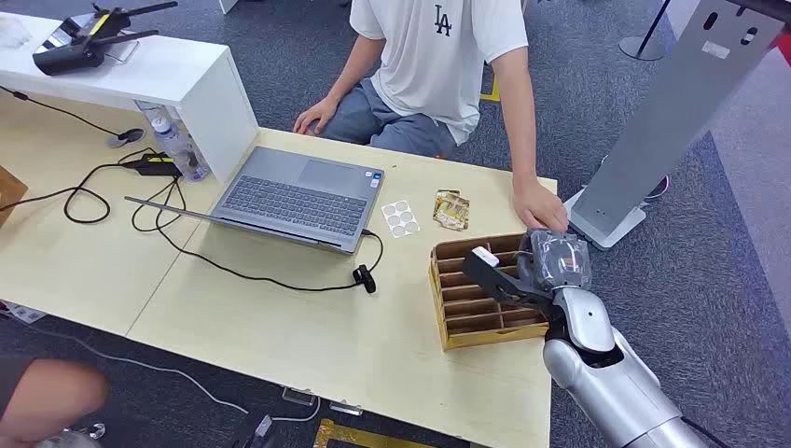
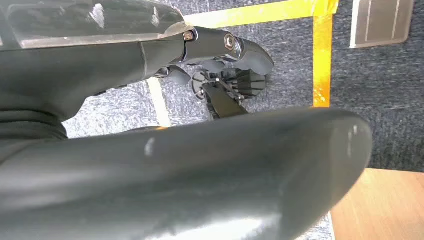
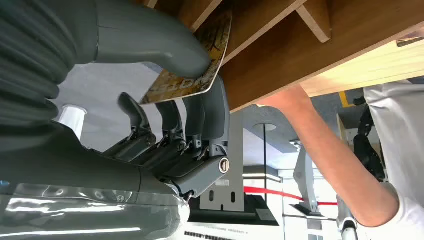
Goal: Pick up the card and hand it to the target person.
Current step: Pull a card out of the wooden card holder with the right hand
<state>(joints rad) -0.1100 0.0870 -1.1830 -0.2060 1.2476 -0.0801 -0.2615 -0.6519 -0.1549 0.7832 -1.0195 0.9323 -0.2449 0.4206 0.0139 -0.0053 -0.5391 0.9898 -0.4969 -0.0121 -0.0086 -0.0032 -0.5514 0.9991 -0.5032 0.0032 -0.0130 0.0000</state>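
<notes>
The right hand's fingers (image 3: 197, 117) and thumb (image 3: 150, 42) are pinching a yellow-patterned card (image 3: 200, 65), which is standing partly inside a slot of the wooden divided box (image 1: 480, 303). In the head view, the right hand (image 1: 541, 271) is reaching over the box, which is sitting near the right edge of the pale wooden surface (image 1: 308, 331). A seated person in a white shirt (image 1: 448, 56) is resting one hand (image 1: 539, 207) at the right edge of the surface, just beside the box and the robot's hand. Toward the middle of the surface, an open laptop (image 1: 298, 198) is lying flat with a black cable (image 1: 233, 266) trailing past it; a sheet of round stickers (image 1: 399, 218) and a small gold packet (image 1: 451, 209) are lying between the laptop and the box. The left hand (image 2: 220, 55) is hanging over grey carpet marked with yellow tape (image 2: 322, 55), its fingers stretched out nearly straight and holding nothing.
</notes>
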